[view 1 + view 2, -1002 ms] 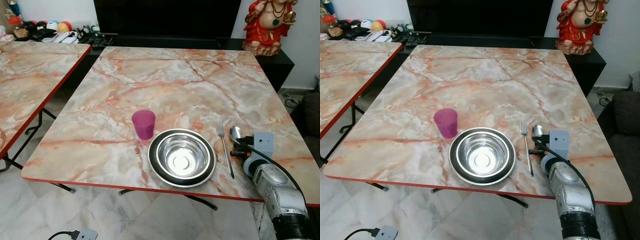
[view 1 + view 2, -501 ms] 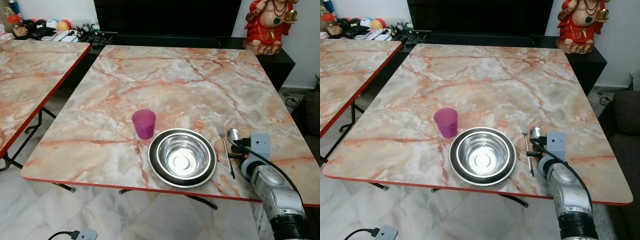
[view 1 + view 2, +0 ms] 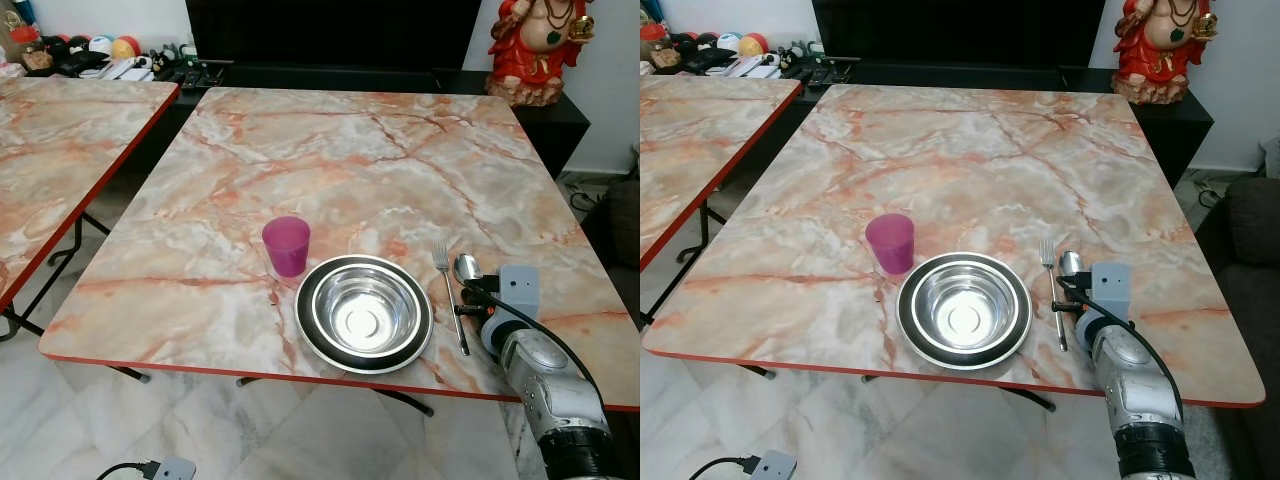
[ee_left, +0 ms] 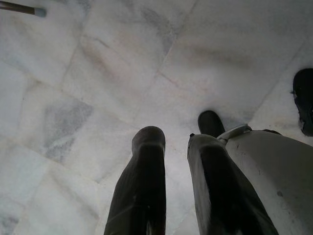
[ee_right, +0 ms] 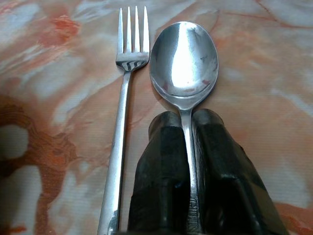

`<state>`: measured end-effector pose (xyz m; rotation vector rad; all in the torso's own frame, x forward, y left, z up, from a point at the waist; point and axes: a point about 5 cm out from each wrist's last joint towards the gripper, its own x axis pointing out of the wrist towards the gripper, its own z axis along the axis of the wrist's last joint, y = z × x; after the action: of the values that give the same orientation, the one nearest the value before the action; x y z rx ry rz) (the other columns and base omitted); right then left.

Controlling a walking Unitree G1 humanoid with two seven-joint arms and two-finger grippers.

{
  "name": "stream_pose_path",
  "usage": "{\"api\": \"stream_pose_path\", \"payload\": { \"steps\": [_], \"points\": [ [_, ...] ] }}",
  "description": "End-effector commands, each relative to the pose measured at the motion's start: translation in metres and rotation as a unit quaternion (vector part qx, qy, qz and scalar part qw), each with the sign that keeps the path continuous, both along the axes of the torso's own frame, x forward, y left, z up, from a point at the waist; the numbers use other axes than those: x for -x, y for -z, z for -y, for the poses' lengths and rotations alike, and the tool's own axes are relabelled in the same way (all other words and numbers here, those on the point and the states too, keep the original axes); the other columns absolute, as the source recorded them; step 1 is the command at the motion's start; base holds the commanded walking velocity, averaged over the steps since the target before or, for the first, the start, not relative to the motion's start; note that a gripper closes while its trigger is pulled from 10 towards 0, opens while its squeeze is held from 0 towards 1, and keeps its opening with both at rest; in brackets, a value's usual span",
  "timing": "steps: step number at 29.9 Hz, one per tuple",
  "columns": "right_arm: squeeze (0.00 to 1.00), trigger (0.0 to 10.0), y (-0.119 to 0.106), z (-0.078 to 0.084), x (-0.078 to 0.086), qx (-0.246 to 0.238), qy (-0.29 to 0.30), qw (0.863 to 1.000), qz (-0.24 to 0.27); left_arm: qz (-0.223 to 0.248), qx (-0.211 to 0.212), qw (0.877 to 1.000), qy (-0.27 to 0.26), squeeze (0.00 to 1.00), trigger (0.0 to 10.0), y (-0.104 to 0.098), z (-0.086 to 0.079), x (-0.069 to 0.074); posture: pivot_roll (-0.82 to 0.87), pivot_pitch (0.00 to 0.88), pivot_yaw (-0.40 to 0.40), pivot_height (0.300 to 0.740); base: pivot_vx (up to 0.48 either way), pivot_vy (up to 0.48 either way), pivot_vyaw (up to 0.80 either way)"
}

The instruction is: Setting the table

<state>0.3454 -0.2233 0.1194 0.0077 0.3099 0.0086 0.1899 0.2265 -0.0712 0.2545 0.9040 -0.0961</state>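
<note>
A steel bowl point(image 3: 364, 312) sits in a black-rimmed plate point(image 3: 307, 318) near the marble table's front edge. A purple cup point(image 3: 287, 246) stands just left of it. Right of the plate lies a fork point(image 3: 450, 297), tines away from me. My right gripper point(image 5: 187, 120) is shut on the handle of a steel spoon point(image 5: 183, 61), whose bowl point(image 3: 467, 268) lies low over the table beside the fork. The left gripper point(image 4: 176, 139) hangs over the floor, its fingers a little apart with nothing between them.
A second marble table point(image 3: 60, 150) stands to the left across a gap of floor. A red statue point(image 3: 541, 45) and a dark cabinet point(image 3: 340, 40) lie behind the far edge. A dark sofa edge point(image 3: 1252, 240) is at the right.
The right gripper has carried the spoon slightly left, closer beside the fork. The camera has shifted a little.
</note>
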Motion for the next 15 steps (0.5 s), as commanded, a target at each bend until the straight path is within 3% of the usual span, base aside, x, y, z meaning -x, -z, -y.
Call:
{"api": "stream_pose_path", "payload": {
  "steps": [1, 8, 10, 11, 15],
  "points": [
    [0.19, 10.0, 0.0134, -0.0013, 0.0038, 0.001, 0.0, 1.0, -0.031, -0.017, 0.001, 1.0, -0.008, 0.0, 10.0, 0.0042, -0.0012, 0.0078, -0.03, 0.179, 0.03, 0.74, 0.0, 0.0, 0.0],
    [0.16, 10.0, 0.0135, -0.0019, 0.0033, 0.004, 0.0, 1.0, -0.031, -0.016, 0.001, 1.0, -0.009, 0.0, 10.0, 0.0038, -0.0018, 0.0072, -0.03, 0.18, 0.03, 0.74, 0.0, 0.0, 0.0],
    [0.38, 10.0, 0.0133, -0.0019, 0.0033, 0.006, -0.001, 1.0, -0.031, -0.016, 0.0, 1.0, -0.009, 0.0, 10.0, 0.0037, -0.0019, 0.0071, -0.03, 0.181, 0.03, 0.74, 0.0, 0.0, 0.0],
    [0.42, 10.0, 0.0133, -0.0018, 0.0033, 0.007, 0.0, 1.0, -0.031, -0.016, 0.0, 1.0, -0.009, 0.0, 10.0, 0.0037, -0.002, 0.0071, -0.03, 0.181, 0.03, 0.74, 0.0, 0.0, 0.0],
    [0.4, 10.0, 0.0132, -0.0014, 0.0033, 0.008, 0.001, 1.0, -0.03, -0.016, 0.0, 1.0, -0.009, 0.0, 10.0, 0.0037, -0.0021, 0.0071, -0.03, 0.181, 0.03, 0.74, 0.0, 0.0, 0.0]
  ]
}}
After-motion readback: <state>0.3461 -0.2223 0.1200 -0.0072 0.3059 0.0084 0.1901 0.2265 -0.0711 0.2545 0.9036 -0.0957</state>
